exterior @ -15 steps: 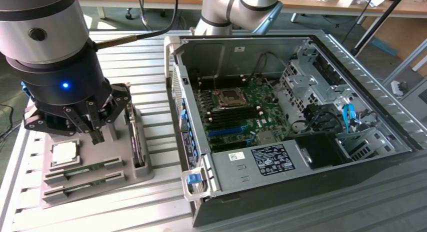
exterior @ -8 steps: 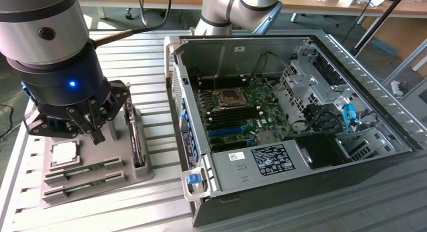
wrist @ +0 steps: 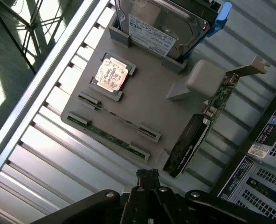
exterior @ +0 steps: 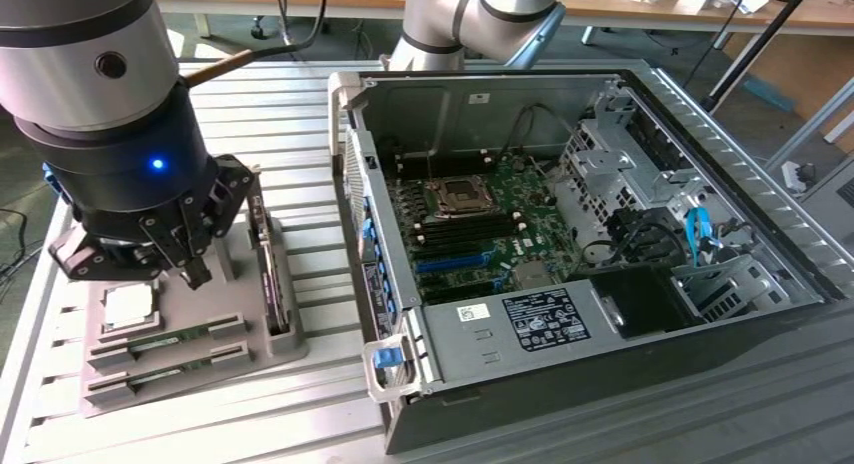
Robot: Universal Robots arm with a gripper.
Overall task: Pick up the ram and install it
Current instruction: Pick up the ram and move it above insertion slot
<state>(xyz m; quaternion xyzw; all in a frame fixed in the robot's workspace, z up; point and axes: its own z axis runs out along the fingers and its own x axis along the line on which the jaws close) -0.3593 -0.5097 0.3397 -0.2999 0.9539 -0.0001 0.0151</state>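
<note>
On the ribbed table (exterior: 187, 429), a tray (exterior: 260, 356) holds the ram (exterior: 170, 336).

Picture edges cut off the pincer (wrist: 147, 175) and the hard drive (wrist: 163, 23).

The exterior camera is looking down from high up over the open computer case (exterior: 601, 389) and grey parts holder (exterior: 271, 352), while the wrist camera is peering past the gripper (wrist: 147, 175), close above that same holder (wrist: 147, 105).

The thin green ram (exterior: 174, 336) sits edgewise in a gray holder (exterior: 271, 352).
</note>
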